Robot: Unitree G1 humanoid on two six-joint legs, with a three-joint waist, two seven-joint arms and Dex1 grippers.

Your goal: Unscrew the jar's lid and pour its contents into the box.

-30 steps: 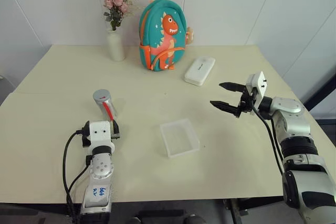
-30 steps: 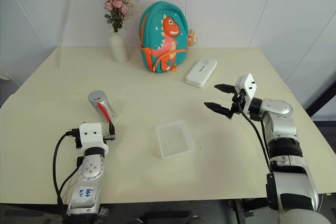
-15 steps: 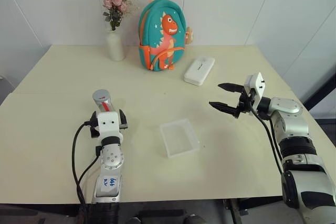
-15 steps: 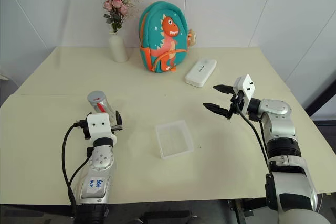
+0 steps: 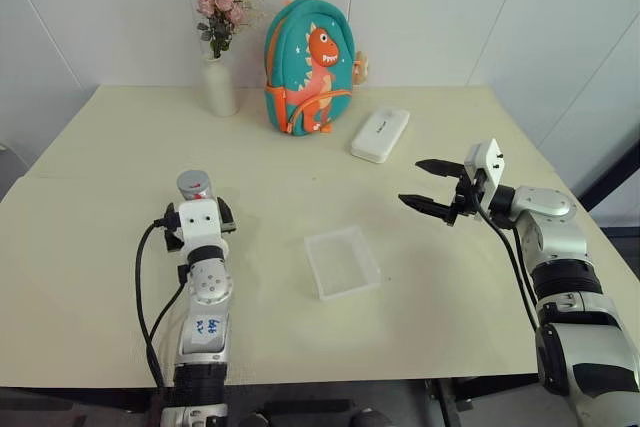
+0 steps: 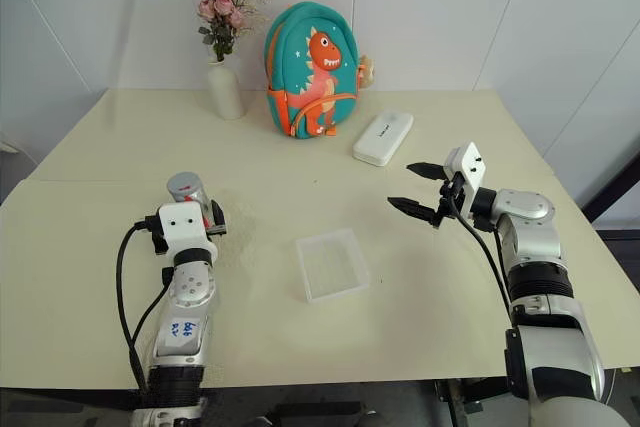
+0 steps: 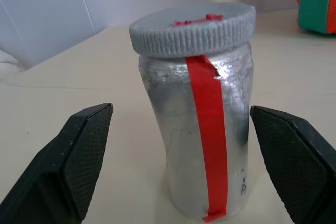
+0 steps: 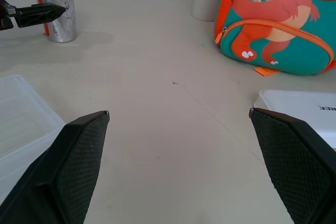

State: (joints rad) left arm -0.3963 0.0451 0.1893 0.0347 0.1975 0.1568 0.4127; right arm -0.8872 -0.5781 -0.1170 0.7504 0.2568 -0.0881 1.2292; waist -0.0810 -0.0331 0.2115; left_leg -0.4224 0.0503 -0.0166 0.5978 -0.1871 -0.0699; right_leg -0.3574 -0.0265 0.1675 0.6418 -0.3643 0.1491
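Fingers of left gripper spread wide, flanking jar, touching nothing; lid on, contents unseen behind silvery wall. From head views, jar mostly hidden behind left wrist. Right of jar: box, then right gripper wide, empty, above table

We see a dinosaur backpack, a flower vase and a white case beyond our grippers.

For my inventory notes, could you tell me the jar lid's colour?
Grey; the lid shows best in the left wrist view.
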